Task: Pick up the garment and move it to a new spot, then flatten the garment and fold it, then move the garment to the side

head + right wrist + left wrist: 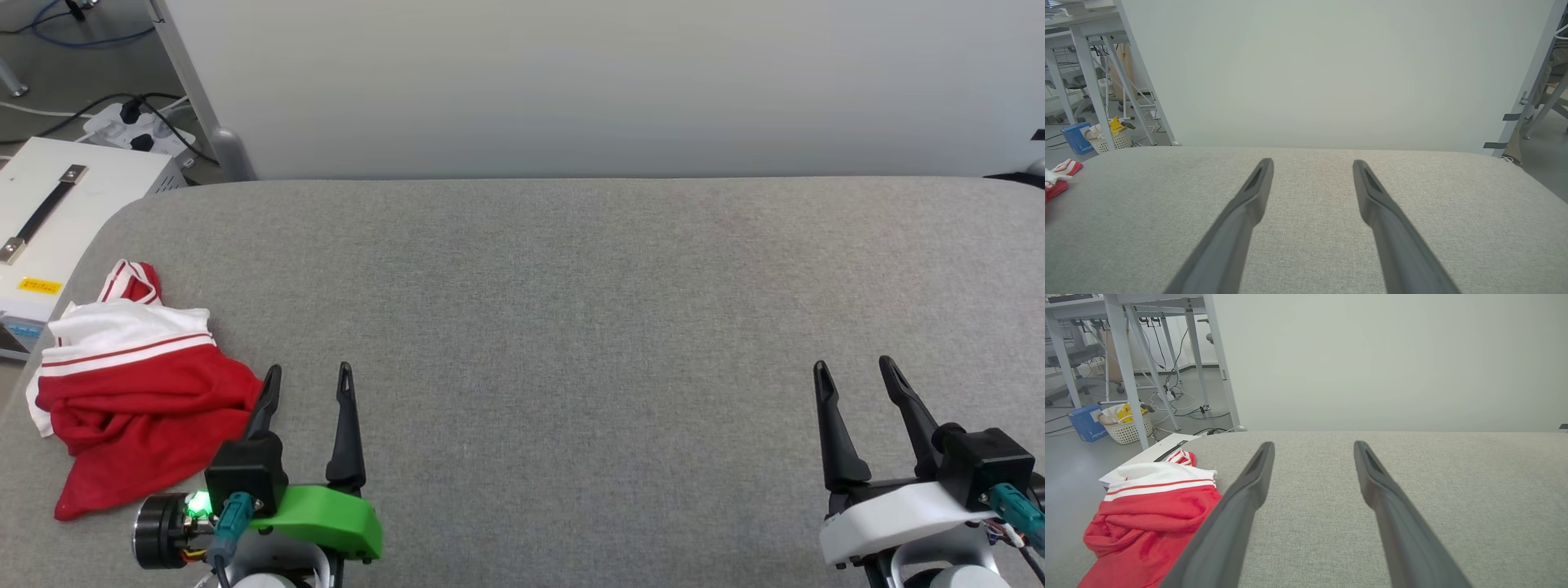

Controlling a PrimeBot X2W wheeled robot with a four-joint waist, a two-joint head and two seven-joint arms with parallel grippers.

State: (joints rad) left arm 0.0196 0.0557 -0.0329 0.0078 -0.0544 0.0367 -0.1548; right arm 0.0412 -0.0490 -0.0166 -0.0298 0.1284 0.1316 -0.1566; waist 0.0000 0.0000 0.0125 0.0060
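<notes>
In the head view, the garment (139, 392) lies crumpled at the left end of the grey padded surface (571, 327), its white sleeve close to the rim. We judge that a careless reach could nudge it over that edge, or pinch a single layer so the rest drags in a tangle. The left gripper (309, 371) stands just beside the heap with its fingers spread wide and nothing between them. The right gripper (854, 366) is well apart at the far end, equally spread and empty. In the left wrist view, the left gripper (1312, 445) points past the garment (1151, 514), which sits off to one side of the fingers, so closing straight ahead would likely catch only bare cloth of the surface. One finger overlaps the red fabric, and we cannot tell whether it touches. In the right wrist view, the right gripper (1312, 161) gapes over bare surface, with the garment (1057, 179) a sliver at the edge.
</notes>
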